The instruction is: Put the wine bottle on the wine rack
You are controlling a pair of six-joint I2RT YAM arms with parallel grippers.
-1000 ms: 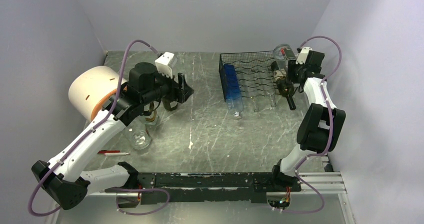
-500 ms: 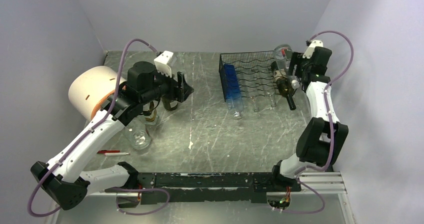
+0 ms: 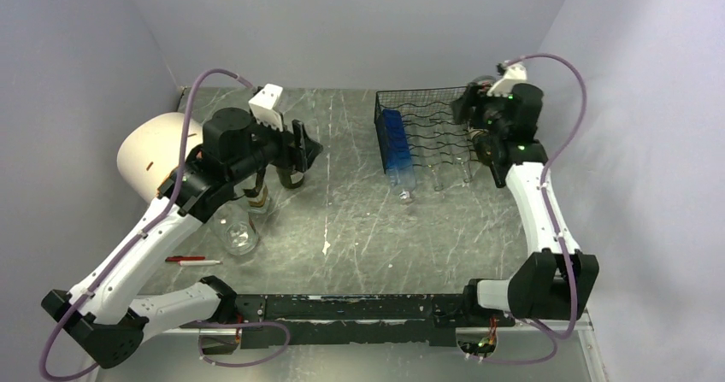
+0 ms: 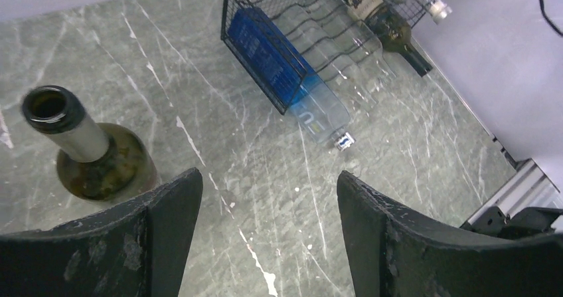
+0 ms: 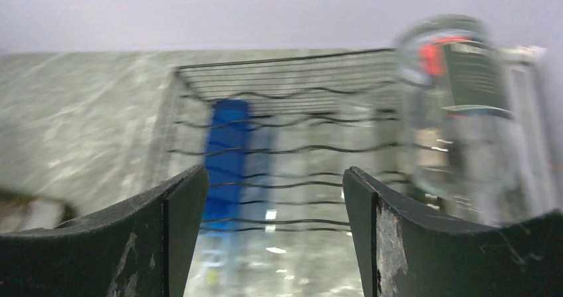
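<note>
Lower left of the top view: a red pen (image 3: 190, 260) and a clear jar (image 3: 240, 238) rest on the worktop (image 3: 359, 220). Above them, your left gripper (image 4: 265, 177) hovers with fingers apart near an upright brown bottle (image 4: 86, 152). Upper right: the wine rack (image 3: 425, 134) holds a blue bottle (image 3: 394, 141) at its left end. The dark wine bottle (image 4: 384, 19) lies at its right end, neck pointing down-frame. Your right gripper (image 5: 273, 174), fingers apart and empty, hangs at the rack's far right corner.
</note>
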